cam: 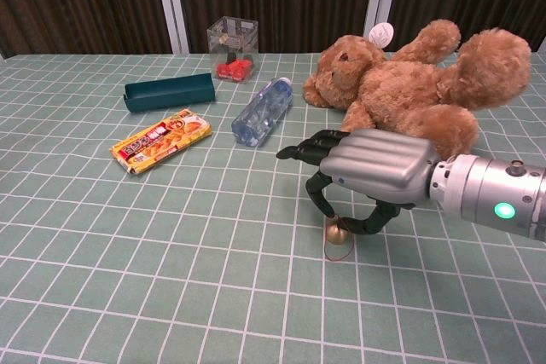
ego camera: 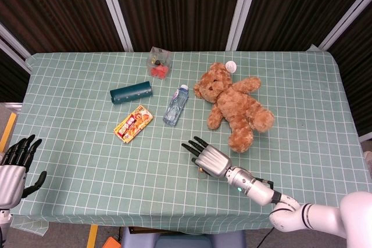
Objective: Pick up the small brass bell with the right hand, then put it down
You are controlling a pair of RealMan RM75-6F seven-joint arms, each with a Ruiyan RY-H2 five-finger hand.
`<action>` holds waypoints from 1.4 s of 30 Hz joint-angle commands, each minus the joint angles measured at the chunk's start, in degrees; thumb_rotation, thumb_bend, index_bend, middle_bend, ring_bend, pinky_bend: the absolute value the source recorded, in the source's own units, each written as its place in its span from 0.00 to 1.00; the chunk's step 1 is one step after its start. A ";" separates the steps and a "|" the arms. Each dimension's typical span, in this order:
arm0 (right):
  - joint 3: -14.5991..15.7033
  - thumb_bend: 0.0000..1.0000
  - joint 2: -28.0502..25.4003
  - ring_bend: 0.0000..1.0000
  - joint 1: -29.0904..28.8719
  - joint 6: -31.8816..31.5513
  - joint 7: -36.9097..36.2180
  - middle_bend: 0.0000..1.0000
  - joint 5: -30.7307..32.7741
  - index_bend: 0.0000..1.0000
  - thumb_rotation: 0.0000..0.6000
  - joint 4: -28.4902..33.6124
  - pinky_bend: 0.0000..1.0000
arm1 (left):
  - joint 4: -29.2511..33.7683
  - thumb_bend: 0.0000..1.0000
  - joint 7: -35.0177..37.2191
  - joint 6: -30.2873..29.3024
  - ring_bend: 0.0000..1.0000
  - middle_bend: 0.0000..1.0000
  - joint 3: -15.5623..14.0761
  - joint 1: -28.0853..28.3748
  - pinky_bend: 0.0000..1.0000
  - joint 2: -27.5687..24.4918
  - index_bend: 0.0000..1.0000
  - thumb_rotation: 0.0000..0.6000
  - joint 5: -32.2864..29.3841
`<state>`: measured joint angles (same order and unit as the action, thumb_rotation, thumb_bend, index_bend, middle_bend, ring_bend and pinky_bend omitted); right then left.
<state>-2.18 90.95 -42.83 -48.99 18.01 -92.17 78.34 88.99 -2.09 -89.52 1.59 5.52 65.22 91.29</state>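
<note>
Nearest the chest camera, a small brass bell (cam: 335, 232) sat upright on the green checked tablecloth (cam: 128, 279), a thin string loop trailing from it toward the viewer. It looked light, hard and smooth, likely to slip or roll from a loose grip, so the narrow top or the sides of its body seemed the best place to pinch.

The right hand (cam: 371, 175) hung directly over the bell, palm down. Its index finger curled down on the bell's left and its thumb came down on the right, both close around the top. Whether they touched the bell could not be told; it was on the cloth, not lifted. From the head camera the hand (ego camera: 206, 158) hid the bell almost wholly.

The left hand (ego camera: 13, 166) hovered at the table's left edge, fingers apart and holding nothing.

Farther back lay a snack packet (cam: 160, 140), a water bottle (cam: 262, 112) on its side and a brown teddy bear (cam: 409, 83), then a dark green case (cam: 169, 92) and a clear box (cam: 232, 47).
</note>
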 commanded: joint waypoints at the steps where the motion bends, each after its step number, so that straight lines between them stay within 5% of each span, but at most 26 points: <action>1: 0.19 0.48 0.03 0.00 -0.11 -0.08 0.20 0.00 0.27 0.67 1.00 0.03 0.00 | 0.02 0.38 -0.12 -0.05 0.00 0.00 0.03 -0.02 0.13 0.04 0.00 1.00 0.02; 21: 0.18 0.50 0.11 0.00 -0.24 -1.09 2.11 0.04 3.13 0.79 1.00 1.00 0.00 | -0.17 0.39 -0.74 -0.12 0.00 0.00 0.29 -0.18 0.13 0.30 0.00 1.00 -0.41; 32: -4.66 0.51 -0.27 0.00 -2.77 -1.22 4.85 0.06 6.77 0.83 1.00 9.22 0.00 | -0.06 0.39 -0.62 0.11 0.00 0.00 -0.17 -0.14 0.13 0.17 0.00 1.00 0.32; 38: -0.60 0.51 -5.87 0.00 1.16 -5.10 8.48 0.06 6.03 0.83 1.00 12.37 0.00 | 0.12 0.39 -0.56 0.38 0.00 0.00 -0.59 -0.16 0.13 -0.19 0.00 1.00 0.74; 42: -1.32 0.51 -5.43 0.00 0.97 -5.31 6.21 0.07 6.35 0.83 1.00 12.30 0.00 | 0.20 0.39 -0.45 1.04 0.00 0.00 -0.54 0.05 0.13 -0.27 0.00 1.00 0.32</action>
<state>-3.04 84.59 -41.44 -54.87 25.25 -86.01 90.76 89.18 -2.55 -88.52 1.02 5.54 64.95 91.66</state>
